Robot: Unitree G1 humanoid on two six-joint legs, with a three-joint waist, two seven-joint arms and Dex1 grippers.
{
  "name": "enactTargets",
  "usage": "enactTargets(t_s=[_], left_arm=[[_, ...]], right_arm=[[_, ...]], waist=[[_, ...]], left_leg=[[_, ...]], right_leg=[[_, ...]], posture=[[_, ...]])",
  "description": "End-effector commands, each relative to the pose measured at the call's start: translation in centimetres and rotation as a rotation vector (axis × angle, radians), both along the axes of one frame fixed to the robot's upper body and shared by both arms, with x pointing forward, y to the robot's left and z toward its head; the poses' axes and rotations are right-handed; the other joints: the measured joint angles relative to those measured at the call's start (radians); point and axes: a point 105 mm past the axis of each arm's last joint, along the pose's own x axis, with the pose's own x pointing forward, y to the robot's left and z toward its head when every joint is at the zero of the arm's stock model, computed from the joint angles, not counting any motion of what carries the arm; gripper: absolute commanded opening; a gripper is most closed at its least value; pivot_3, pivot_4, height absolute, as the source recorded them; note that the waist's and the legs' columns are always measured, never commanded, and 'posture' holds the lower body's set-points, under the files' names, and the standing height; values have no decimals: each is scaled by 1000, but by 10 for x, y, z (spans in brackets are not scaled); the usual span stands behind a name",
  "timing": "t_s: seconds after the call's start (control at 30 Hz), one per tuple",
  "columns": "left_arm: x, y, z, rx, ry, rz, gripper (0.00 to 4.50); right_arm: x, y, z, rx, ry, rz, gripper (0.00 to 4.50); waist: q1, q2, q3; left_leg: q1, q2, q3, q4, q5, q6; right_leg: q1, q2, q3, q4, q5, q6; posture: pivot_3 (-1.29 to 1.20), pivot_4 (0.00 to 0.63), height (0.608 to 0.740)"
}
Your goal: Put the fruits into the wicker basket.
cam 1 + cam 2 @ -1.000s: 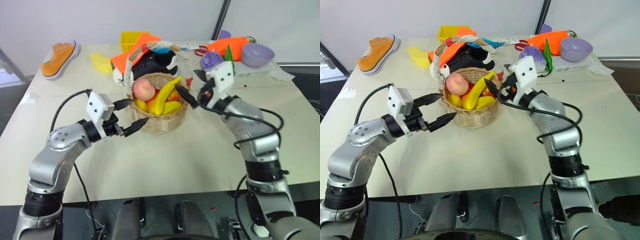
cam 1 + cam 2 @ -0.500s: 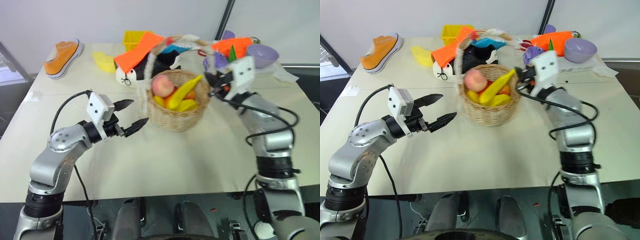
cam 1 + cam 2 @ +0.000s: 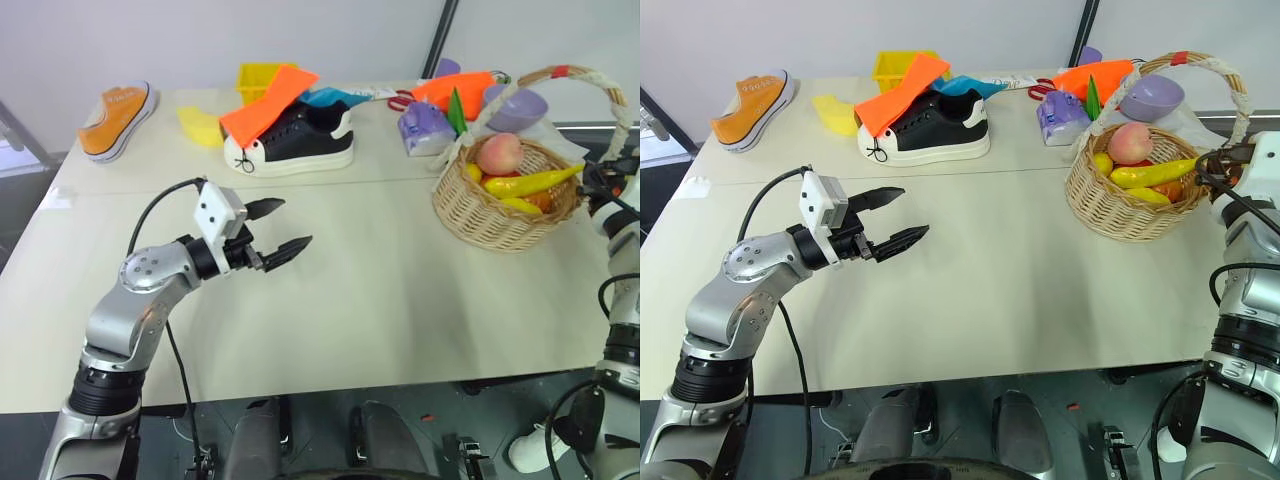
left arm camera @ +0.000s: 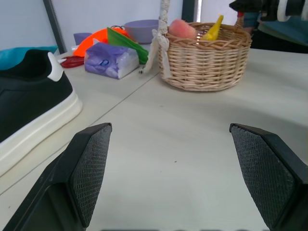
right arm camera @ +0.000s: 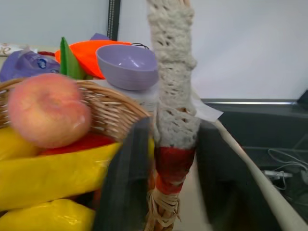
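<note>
The wicker basket sits at the desk's three o'clock edge, holding the peach and banana; right gripper clamps its handle; left gripper hangs released at nine o'clock

Left hand level, fingers spread wide — right hand far out right, fingers around a handle.

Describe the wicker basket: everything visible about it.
The wicker basket is round, tan and woven, with a tall arched handle wrapped in white cord with red bands. It stands upright near the table's right edge, holding a pink peach, a yellow banana and other fruit. The right gripper straddles the handle's base, its fingers on either side.
</note>
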Motion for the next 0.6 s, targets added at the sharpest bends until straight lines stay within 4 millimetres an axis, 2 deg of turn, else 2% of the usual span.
enactTargets(t_s=[0.03, 0.1, 0.2, 0.27, 0.33, 0.4, 0.5, 0.6], left_arm=[[-3, 1, 11, 1, -58, 3, 4215], [-4, 3, 11, 0, -55, 11, 4215], [-4, 12, 7, 4, -37, 47, 4215], [-1, 27, -7, 40, 3, 109, 4215], [4, 45, -23, 65, 44, 194, 4215], [6, 61, -36, 64, 76, 274, 4215], [6, 84, -52, 46, 107, 383, 4215], [3, 97, -61, 37, 115, 447, 4215]], right_arm=[[-7, -4, 26, -95, -73, -27, 3025], [-13, -1, 34, -150, -105, -15, 4043], [-30, 11, 44, -303, -141, 57, 4043], [-46, 17, 49, -339, -183, 120, 4043], [-57, 33, 49, -326, -195, 249, 4043], [-61, 54, 37, -308, -140, 402, 4043], [-69, 96, 0, -228, 10, 654, 4043], [-73, 133, -33, -174, 112, 806, 4043]], waist=[[2, 0, 0], [5, 0, 0], [8, 0, 0], [6, 0, 0], [3, 1, 0], [-2, 1, 0], [-1, 0, 0], [3, 0, 0]], left_leg=[[0, 0, 0, 0, 0, -1], [0, 0, 0, 0, 1, -1], [0, 0, 0, 0, 1, -1], [0, 0, -1, 0, 1, -1], [0, 0, -1, 0, 1, -1], [2, 0, -1, -1, 0, 0], [2, 1, -2, -1, 0, 0], [2, 2, -2, 0, -1, 1]], right_leg=[[0, 0, 0, 0, 0, 0], [0, -1, 0, 0, 0, 0], [1, -1, 0, 0, 0, 1], [1, -1, 0, 0, -1, 1], [1, -1, 0, 0, -1, 1], [2, -1, 0, 0, -1, 1], [3, -1, 0, 0, -1, 1], [3, -3, 0, 0, -1, 1]], posture=[[0, 150, 733], [0, 150, 733], [0, 150, 733], [0, 150, 733], [0, 150, 733], [0, 150, 733], [0, 150, 733], [0, 150, 733]])
